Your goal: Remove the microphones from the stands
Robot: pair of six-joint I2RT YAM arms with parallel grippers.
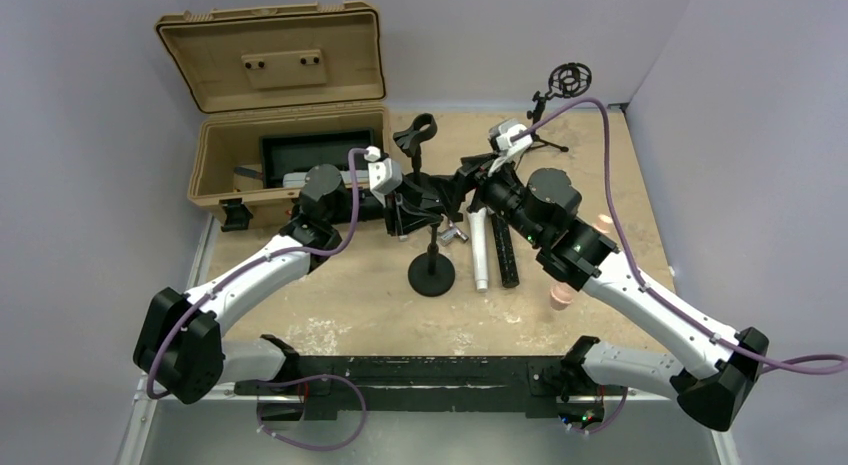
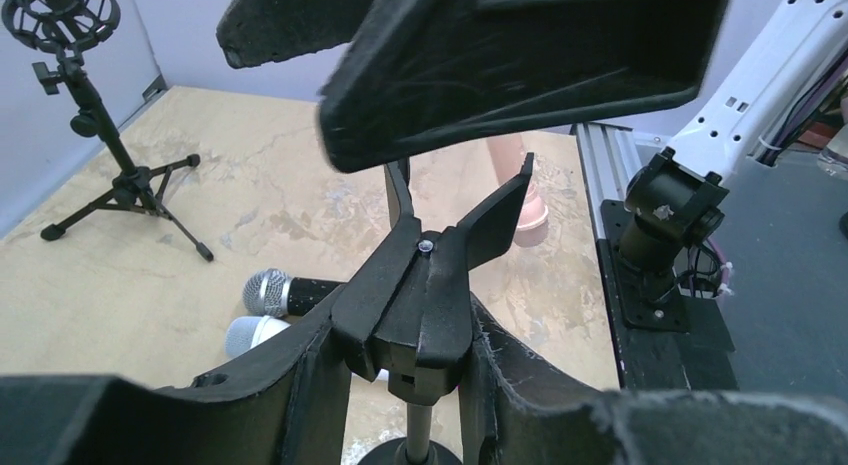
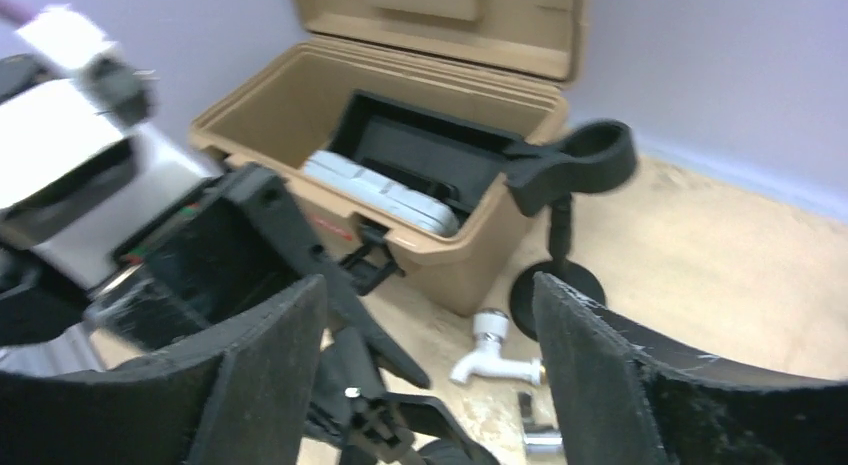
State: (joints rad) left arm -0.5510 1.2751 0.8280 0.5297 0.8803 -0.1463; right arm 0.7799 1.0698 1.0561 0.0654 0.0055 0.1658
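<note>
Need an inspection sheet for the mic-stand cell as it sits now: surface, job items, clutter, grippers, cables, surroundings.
Surface: tan tabletop, scuffed and blotchy.
Job's things: round-base stand upright, its clip empty; white microphone and black microphone lying side by side on the table next to it.
Clutter: open tan case with a black tray inside; second clip stand; tripod stand with shock mount; white tap fitting; long pink object.
Grippers: left gripper closed on the clip's base; right gripper open above the clip.
Cables: purple cable looping along each arm, clear of the stand.
Surroundings: plain lilac walls; grey floor; rail with the arm mounts.
</note>
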